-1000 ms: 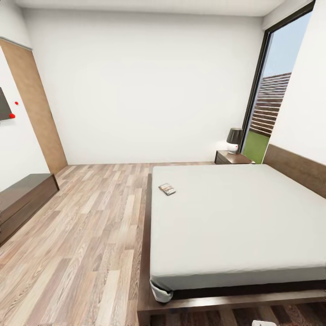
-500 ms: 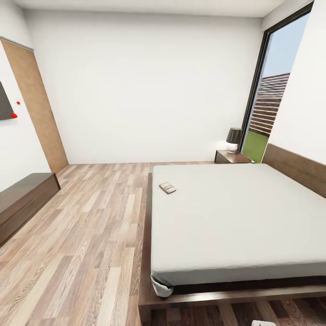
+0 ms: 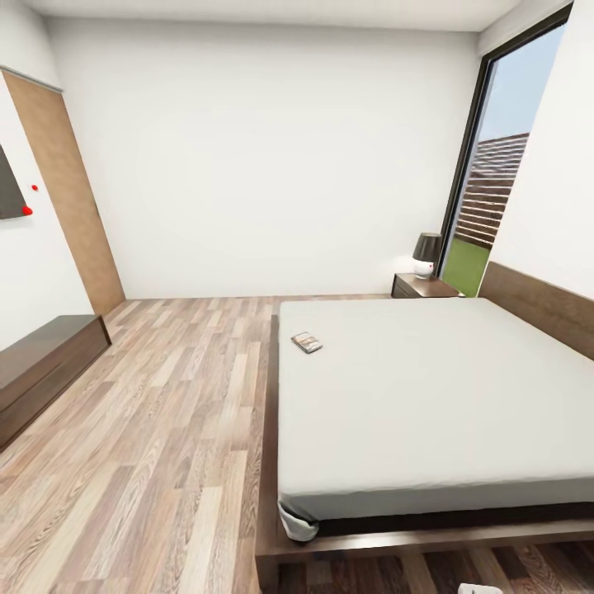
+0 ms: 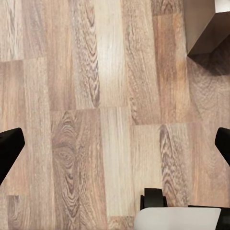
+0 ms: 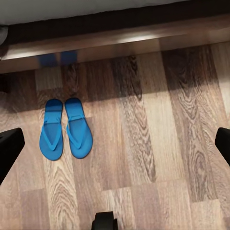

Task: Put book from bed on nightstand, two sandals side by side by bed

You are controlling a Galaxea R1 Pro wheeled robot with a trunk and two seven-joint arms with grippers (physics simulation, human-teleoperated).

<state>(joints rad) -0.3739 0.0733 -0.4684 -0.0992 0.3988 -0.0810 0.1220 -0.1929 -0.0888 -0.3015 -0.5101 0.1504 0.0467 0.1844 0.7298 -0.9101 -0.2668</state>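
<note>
Almost still, the view shows the book on the bed.

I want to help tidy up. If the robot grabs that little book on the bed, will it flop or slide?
The book looks thin, so it may bend somewhat when lifted. It lies flat on the smooth mattress, so a push would probably slide it, not tip it. Being small, it is likely light.

The bed is seen on the wood-plank floor, with the book lying on its mattress toward ten o'clock. Two sandals are laid side by side on the floor, near the bed frame.
</note>
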